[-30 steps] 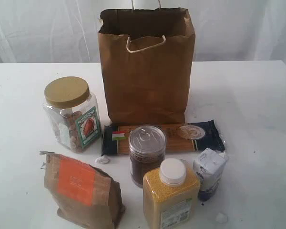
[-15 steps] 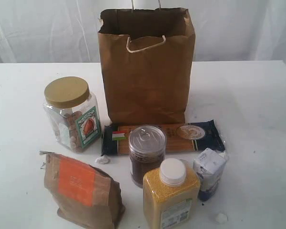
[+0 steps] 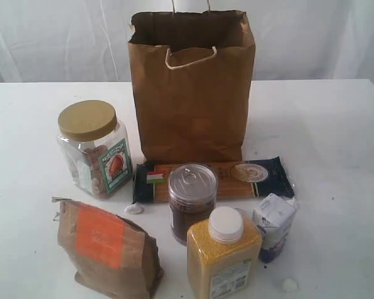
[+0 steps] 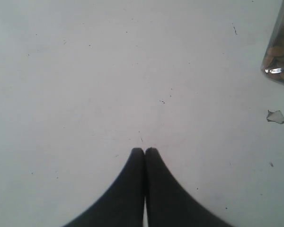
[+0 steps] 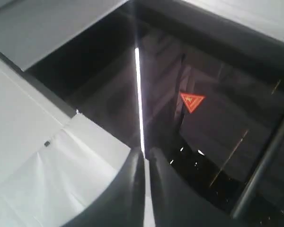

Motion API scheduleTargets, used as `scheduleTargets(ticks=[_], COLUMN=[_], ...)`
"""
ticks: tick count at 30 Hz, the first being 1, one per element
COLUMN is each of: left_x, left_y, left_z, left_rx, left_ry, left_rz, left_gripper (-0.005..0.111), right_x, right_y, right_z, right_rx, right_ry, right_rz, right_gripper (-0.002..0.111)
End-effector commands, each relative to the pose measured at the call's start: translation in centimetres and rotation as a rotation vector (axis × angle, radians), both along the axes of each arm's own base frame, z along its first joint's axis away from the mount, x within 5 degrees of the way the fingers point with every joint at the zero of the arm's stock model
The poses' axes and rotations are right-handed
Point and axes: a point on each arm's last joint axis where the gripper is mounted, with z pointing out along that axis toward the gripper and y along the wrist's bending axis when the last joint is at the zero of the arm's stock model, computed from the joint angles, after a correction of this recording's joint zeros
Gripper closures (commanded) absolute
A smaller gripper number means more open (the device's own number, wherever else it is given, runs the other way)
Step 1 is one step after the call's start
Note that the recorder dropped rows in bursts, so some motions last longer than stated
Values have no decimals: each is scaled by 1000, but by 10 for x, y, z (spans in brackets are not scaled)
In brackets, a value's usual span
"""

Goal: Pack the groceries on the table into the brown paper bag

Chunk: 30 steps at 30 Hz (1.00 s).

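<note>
The brown paper bag point(image 3: 192, 87) stands upright and open at the back middle of the white table point(image 3: 324, 131). In front of it lie the groceries: a clear gold-lidded jar point(image 3: 93, 149), a dark flat spaghetti packet point(image 3: 237, 175), a foil-topped jar point(image 3: 191, 200), a brown pouch with an orange label point(image 3: 106, 248), a white-capped jar of yellow grain point(image 3: 223, 254) and a small white-blue carton point(image 3: 273, 225). Neither arm shows in the exterior view. My left gripper point(image 4: 145, 150) is shut and empty over bare table, with the gold-lidded jar point(image 4: 280, 54) at the frame's edge. My right gripper point(image 5: 146, 152) is shut and empty, facing dark equipment off the table.
Small white crumbs point(image 3: 134, 209) lie on the table by the spaghetti packet and near the front right point(image 3: 289, 284). A white curtain point(image 3: 56, 37) hangs behind the table. A red triangle sign point(image 5: 191, 101) shows on the dark surface in the right wrist view.
</note>
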Motion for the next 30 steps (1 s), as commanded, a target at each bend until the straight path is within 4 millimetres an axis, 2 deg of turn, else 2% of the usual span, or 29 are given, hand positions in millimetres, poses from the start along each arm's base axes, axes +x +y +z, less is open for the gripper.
scheduleTargets(ticks=[1, 3, 6, 7, 9, 10, 11, 12, 13, 14, 15, 17, 22, 25, 26, 27, 29, 30], left_x=[0, 0, 0, 0, 0, 0, 0, 0, 0, 0, 0, 0, 0, 0, 0, 0, 0, 0], left_y=[0, 0, 0, 0, 0, 0, 0, 0, 0, 0, 0, 0, 0, 0, 0, 0, 0, 0], left_z=[-1, -1, -1, -1, -1, -1, -1, -1, -1, -1, -1, -1, -1, -1, -1, -1, -1, -1], left_rx=[4, 4, 4, 4, 4, 4, 4, 4, 4, 4, 4, 4, 4, 4, 4, 4, 4, 4], left_ry=[-3, -3, -3, -3, -3, -3, -3, -3, -3, -3, -3, -3, -3, -3, -3, -3, -3, -3], left_rz=[-5, -5, -5, -5, -5, -5, -5, -5, -5, -5, -5, -5, -5, -5, -5, -5, -5, -5], left_gripper=[107, 107, 107, 107, 107, 107, 107, 107, 107, 107, 107, 107, 107, 107, 107, 107, 107, 107], right_x=[-1, 0, -6, -13, -13, -11, -3, 2, 17, 26, 43, 61, 112, 127, 129, 128, 123, 123], right_y=[7, 15, 32, 43, 47, 47, 45, 44, 43, 42, 43, 42, 33, 29, 25, 21, 22, 24], right_z=[10, 21, 47, 70, 95, 106, 133, 143, 166, 176, 191, 205, 210, 211, 217, 231, 251, 263], right_rx=[-141, -265, -568, -773, -871, -883, -898, -900, -913, -929, -978, -1003, -963, -860, -795, -713, -703, -724], right_ry=[27, 51, 79, 86, 101, 105, 107, 103, 88, 79, 49, -12, -58, -152, -184, -261, -328, -296], right_rz=[-23, -18, -102, -202, -280, -302, -332, -336, -349, -357, -380, -407, -327, -164, -137, -92, -70, -61], right_gripper=[104, 104, 104, 104, 104, 104, 104, 104, 104, 104, 104, 104, 104, 104, 104, 104, 104, 104])
